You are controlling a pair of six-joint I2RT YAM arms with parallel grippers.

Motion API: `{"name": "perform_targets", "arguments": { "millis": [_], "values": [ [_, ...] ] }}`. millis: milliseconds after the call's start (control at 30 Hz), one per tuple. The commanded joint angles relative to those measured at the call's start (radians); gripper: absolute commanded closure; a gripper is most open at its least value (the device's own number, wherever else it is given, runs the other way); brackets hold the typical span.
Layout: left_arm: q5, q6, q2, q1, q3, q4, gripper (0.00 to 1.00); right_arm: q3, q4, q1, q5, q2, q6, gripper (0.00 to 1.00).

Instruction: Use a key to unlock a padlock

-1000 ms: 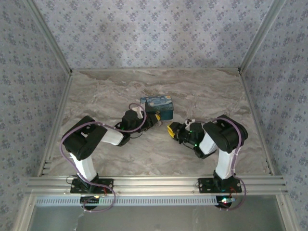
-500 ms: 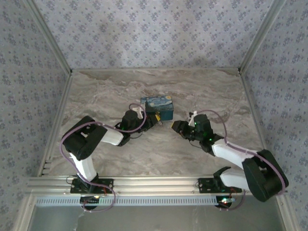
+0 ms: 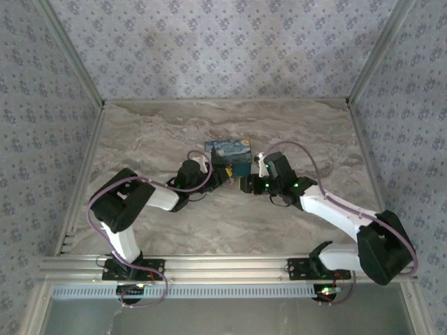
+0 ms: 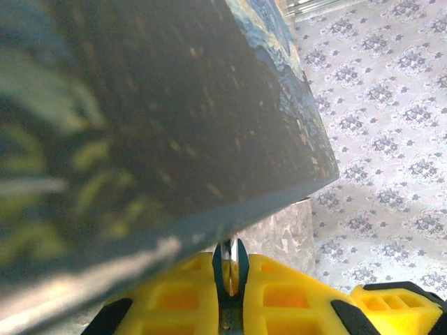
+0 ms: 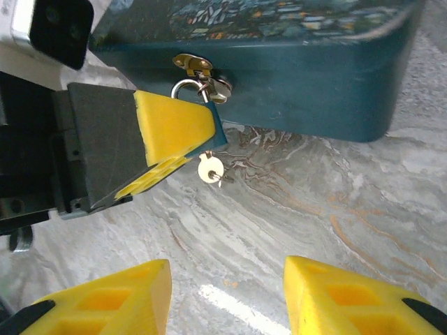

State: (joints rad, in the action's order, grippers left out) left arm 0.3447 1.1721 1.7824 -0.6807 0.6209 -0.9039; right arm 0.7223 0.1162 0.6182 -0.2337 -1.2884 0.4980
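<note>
Wallpaper (image 3: 31, 77) with small flowers covered the left wall (image 3: 42, 153). Beside its metal post (image 3: 70, 52) the marbled bench (image 3: 147, 132) lay open. The left arm (image 3: 150, 197) reached to mid-bench, left jaws clenched on the padlock (image 5: 218, 131), which hung from the clasp (image 5: 192, 64) on the blue box (image 5: 314, 77). The key (image 5: 209, 169) showed just below the padlock; whether it sat in the lock, I could not tell. The right arm (image 3: 328, 209) held its right jaws released, partly open, near the key. Open marble ran on to the right wall (image 3: 412, 118).
</note>
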Motion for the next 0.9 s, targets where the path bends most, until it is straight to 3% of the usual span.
{"name": "perform_targets", "arguments": {
  "millis": [0, 467, 867],
  "values": [
    [0.028, 0.004, -0.049, 0.004, 0.043, 0.003, 1.0, 0.058, 0.036, 0.039, 0.06, -0.061, -0.106, 0.52],
    [0.044, 0.008, -0.069, 0.014, 0.043, 0.013, 1.0, 0.158, 0.002, 0.11, 0.182, -0.221, -0.199, 0.53],
    [0.046, 0.012, -0.08, 0.017, 0.042, 0.011, 1.0, 0.21, -0.019, 0.13, 0.216, -0.287, -0.24, 0.52]
  ]
}}
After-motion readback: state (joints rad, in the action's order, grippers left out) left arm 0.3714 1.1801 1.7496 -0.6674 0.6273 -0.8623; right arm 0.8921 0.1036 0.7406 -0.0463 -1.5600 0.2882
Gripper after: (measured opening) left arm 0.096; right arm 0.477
